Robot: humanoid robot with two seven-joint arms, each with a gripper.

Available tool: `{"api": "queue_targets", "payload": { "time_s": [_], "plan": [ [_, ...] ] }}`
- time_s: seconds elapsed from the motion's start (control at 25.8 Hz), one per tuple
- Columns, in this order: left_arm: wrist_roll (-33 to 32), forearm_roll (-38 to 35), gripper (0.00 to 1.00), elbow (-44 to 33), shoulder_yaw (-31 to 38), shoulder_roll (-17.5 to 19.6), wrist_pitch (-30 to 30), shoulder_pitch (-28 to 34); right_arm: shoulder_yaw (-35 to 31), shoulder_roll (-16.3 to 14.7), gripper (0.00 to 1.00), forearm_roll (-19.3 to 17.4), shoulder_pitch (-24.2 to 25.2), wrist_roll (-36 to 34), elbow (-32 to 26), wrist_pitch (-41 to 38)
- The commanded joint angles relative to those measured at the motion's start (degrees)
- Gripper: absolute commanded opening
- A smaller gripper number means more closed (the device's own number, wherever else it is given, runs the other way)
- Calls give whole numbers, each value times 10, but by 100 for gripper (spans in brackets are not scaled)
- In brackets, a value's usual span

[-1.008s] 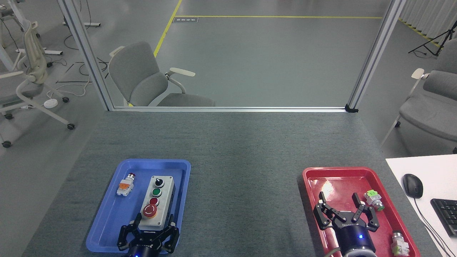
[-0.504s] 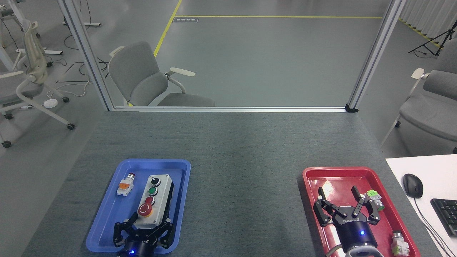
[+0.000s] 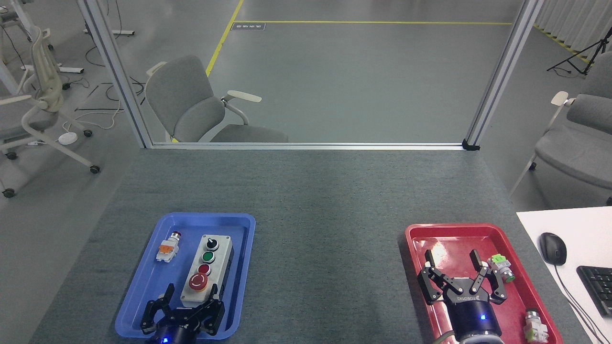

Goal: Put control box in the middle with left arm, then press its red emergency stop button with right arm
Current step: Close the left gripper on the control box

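Note:
The control box [image 3: 210, 267] lies lengthwise in the blue tray [image 3: 205, 216], with its red emergency stop button [image 3: 198, 282] at the near end. My left gripper [image 3: 190, 296] sits open at that near end. Its left finger stands clear of the box's left side, and its right finger overlaps the box's near right corner. My right gripper [image 3: 452, 260] hovers open over the red tray [image 3: 452, 227] with nothing between its fingers. The middle [image 3: 325, 229] of the dark grey tabletop lies between the two trays.
A small white-and-orange push-button part [image 3: 167, 249] lies left of the box in the blue tray. A green-capped part [image 3: 501, 267] and another part [image 3: 535, 327] lie in the red tray. A white desk at right carries a mouse [image 3: 552, 248] and keyboard [image 3: 597, 286]. A metal frame [image 3: 306, 146] borders the far edge.
The left gripper slid left and back toward me. The box, tilted half a second ago, lies straight again, slightly further left. The right gripper barely shifted.

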Motion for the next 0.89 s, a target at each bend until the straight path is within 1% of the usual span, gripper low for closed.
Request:
{"api": "queue_targets", "payload": {
  "time_s": [0.0,0.27,0.54,0.74,0.85],
  "plan": [
    [0,2,99,-3,2,1,-2,1,-1,7,98,1,-1,-1,0,1],
    [1,7,99,-5,1,1,-1,2,-1,21,98,5,-4,0,0,2],
    [-1,7,99,1,-3,-2,-1,1,0,19,98,5,-4,0,0,1],
    [-4,8,99,4,-5,-5,-1,0,0,11,98,5,-3,0,1,0],
    [-4,9,99,19,-6,-7,-1,-1,0,10,98,5,-3,0,1,0]
  ]
}}
